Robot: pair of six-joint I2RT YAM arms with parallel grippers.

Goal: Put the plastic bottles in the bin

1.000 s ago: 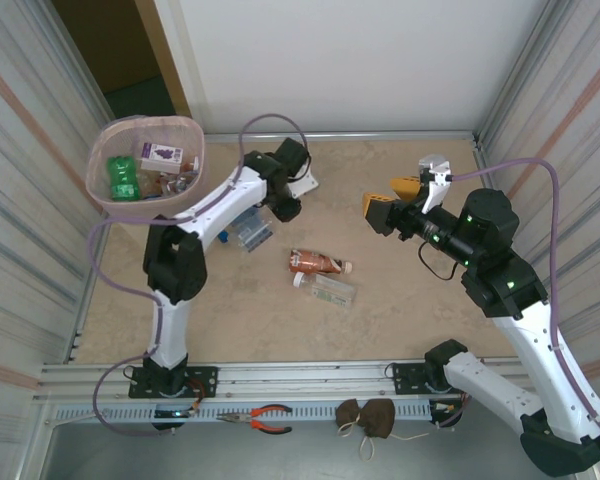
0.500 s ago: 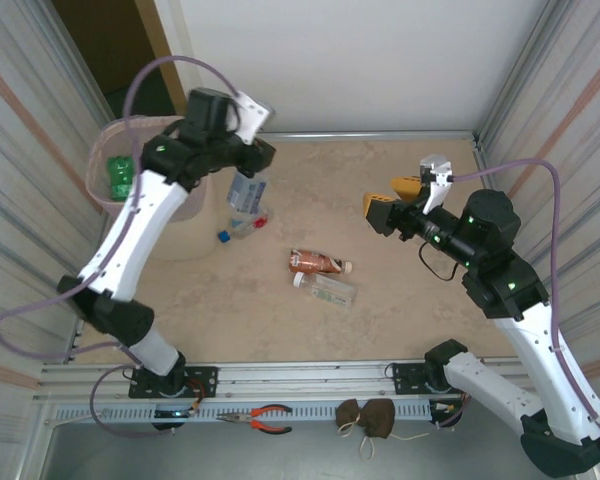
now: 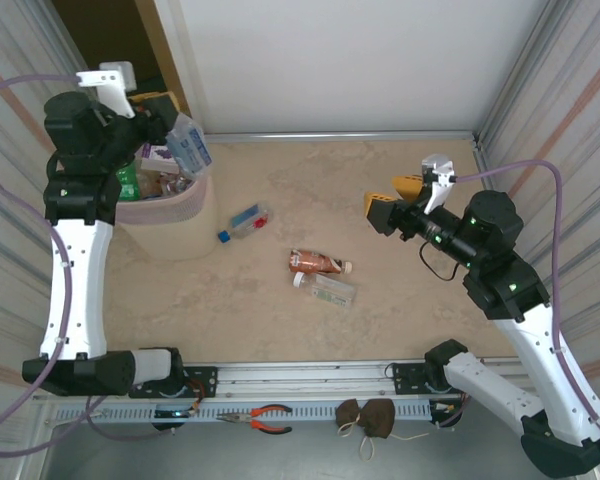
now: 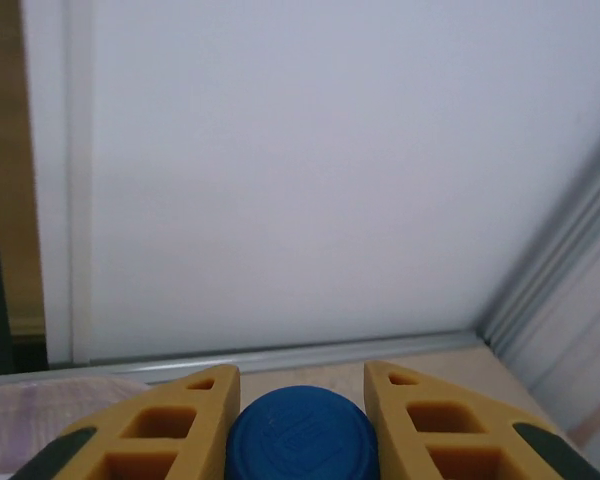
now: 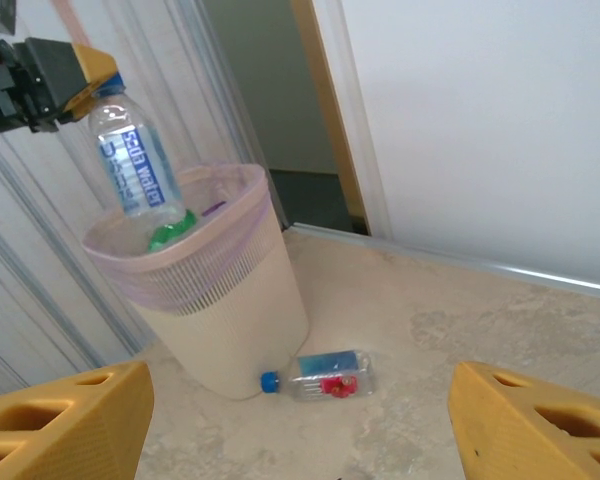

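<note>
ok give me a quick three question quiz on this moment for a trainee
1. True or false: the left gripper holds a bottle at the bin.
2. How many bottles lie on the table?
3. The right gripper is: A) shut on a bottle B) open and empty C) inside the bin.
Key: 1 true. 2 three: blue-capped bottle, orange-brown bottle, clear bottle. 3 B.
</note>
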